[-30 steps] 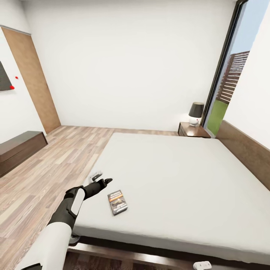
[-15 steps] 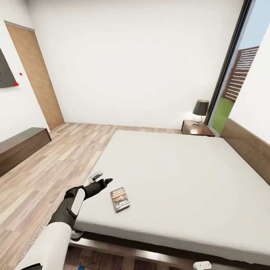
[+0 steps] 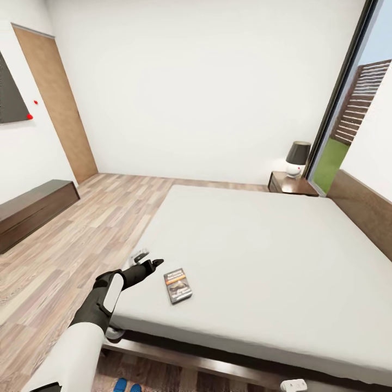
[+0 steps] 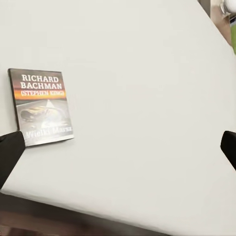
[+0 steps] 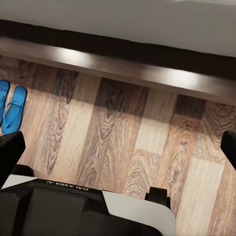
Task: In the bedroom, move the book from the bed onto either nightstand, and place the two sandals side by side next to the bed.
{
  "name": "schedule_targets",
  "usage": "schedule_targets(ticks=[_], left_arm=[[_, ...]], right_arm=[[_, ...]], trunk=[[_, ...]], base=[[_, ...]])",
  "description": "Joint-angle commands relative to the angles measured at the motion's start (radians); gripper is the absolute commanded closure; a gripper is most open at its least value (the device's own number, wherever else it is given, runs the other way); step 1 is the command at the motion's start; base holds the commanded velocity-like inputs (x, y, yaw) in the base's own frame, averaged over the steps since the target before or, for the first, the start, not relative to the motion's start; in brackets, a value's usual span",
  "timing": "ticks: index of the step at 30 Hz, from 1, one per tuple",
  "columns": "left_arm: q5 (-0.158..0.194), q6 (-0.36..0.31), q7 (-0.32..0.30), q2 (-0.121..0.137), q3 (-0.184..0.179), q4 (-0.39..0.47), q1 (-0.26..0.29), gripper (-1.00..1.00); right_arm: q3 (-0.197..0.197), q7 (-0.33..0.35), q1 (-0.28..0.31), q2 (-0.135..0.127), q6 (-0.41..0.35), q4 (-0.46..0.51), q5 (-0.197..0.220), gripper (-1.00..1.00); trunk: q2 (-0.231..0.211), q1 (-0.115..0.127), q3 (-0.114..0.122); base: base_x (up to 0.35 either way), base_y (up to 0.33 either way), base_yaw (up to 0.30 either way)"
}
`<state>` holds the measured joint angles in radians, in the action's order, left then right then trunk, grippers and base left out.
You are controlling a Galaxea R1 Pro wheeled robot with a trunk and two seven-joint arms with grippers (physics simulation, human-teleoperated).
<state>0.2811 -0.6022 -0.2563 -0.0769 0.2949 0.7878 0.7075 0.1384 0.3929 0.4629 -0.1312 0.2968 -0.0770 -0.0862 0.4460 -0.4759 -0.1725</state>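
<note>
While the left gripper (image 3: 146, 260) hovers with its jaws spread wide and empty over the near corner of the bed (image 3: 261, 245), the book (image 3: 177, 285) lies flat on the mattress just beside it, cover up (lettering legible in the left wrist view (image 4: 43, 106)). Right gripper (image 5: 118, 147) also wide open, over the wood floor (image 5: 128, 147); two sandals (image 5: 12, 107) lie side by side beside the bed frame. Nightstand (image 3: 294, 184) with lamp (image 3: 297, 158) stands at the far corner.
</note>
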Motion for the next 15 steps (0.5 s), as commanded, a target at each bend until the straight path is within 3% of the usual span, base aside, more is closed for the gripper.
schedule_targets(ticks=[1, 15], left_arm=[[0.003, -0.008, -0.003, -0.001, 0.006, 0.001, 0.001, -1.00], [0.003, -0.008, -0.004, -0.001, 0.006, 0.001, 0.001, -1.00]], right_arm=[[0.009, 0.001, 0.002, -0.001, 0.007, -0.004, -0.009, -1.00], [0.009, 0.001, 0.002, -0.001, 0.007, -0.004, -0.009, -1.00]], trunk=[[0.002, -0.001, -0.004], [0.002, -0.001, -0.024]], base=[[0.000, 0.000, 0.079], [0.000, 0.000, 0.079]])
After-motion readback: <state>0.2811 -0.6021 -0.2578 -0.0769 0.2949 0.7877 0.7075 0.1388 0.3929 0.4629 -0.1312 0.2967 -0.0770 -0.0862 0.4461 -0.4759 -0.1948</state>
